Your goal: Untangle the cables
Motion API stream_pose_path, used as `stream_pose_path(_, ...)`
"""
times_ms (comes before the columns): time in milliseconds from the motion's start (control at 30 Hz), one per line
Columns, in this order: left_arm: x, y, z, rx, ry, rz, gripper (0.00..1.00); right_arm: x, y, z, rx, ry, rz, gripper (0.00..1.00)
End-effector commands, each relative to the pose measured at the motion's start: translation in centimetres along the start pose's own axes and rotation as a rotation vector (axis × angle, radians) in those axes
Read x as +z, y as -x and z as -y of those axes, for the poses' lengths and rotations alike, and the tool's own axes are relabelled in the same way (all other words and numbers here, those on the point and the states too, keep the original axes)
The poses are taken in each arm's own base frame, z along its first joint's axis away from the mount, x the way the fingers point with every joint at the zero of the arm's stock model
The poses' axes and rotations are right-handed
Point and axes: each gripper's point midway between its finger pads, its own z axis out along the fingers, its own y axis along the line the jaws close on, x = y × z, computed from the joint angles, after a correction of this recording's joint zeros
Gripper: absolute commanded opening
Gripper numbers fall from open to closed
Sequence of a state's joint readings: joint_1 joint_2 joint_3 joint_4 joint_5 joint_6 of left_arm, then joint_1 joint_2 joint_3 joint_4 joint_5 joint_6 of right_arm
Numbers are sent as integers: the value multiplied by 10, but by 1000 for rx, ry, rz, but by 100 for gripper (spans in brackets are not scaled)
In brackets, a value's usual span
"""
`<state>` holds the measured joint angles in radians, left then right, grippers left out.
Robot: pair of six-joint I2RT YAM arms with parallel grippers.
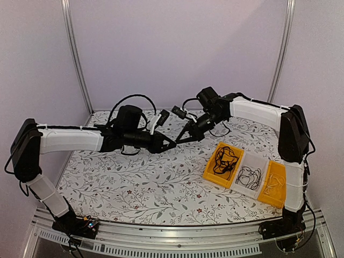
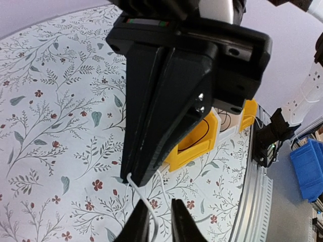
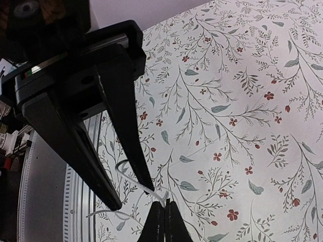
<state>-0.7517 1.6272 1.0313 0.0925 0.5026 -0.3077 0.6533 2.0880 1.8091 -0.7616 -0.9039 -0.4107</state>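
- Right tool [image 2: 133,179]: its two black fingers are pressed together and clamped on a thin white cable [image 2: 144,200]. The cable comes out at the tips and drops toward the flower-printed surface [image 1: 134,177].
- Left tool [image 3: 132,197]: its fingers stand apart, and the surface shows through the gap. The thin white cable passes by the tips, but I cannot tell whether either finger touches it.
- The two tools meet tip to tip above the middle of the surface, raised off it. Seen from overhead, the cable between them is too fine to make out.
- The lower run of the thin white cable is cut off by the bottom edge of both wrist views. A second pale strand shows below the left tool's fingers, and I cannot tell whether it is the same cable.
- Three trays sit side by side on the right of the surface: a yellow plastic tray [image 1: 207,173], a white middle tray [image 1: 258,159] and a second yellow tray [image 1: 269,196].
- A black cable bundle [image 1: 223,160] lies in the yellow plastic tray, and another black bundle [image 1: 249,176] lies in the white middle tray. The single cords cannot be counted.
- A pale looped cord [image 1: 275,181] lies in the second yellow tray, faint against the yellow.
- In the left wrist view the right tool hides most of the trays, leaving only a yellow corner and a sliver of white.
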Motion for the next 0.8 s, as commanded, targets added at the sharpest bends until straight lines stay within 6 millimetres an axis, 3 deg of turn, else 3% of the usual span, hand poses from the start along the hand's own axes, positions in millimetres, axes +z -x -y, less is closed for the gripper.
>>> stream_pose_path(0,2,17,-13,9,102,85,28,-21,29,-27,-59,39,71,0)
stream_pose_path(100,14,23,-28,-18,139,149,31,-33,40,-44,-73,63,101,0)
stream_pose_path(200,29,33,-38,-43,134,213,25,-44,49,-57,-90,68,121,0)
stream_pose_path(367,55,19,-65,-112,175,215,15,-79,77,-78,-142,46,174,0)
stream_pose_path(567,58,-14,-92,-175,203,179,7,-141,106,-101,-181,-21,286,0)
stream_pose_path(767,50,-42,-103,-209,215,145,4,-213,133,-111,-180,-131,409,0)
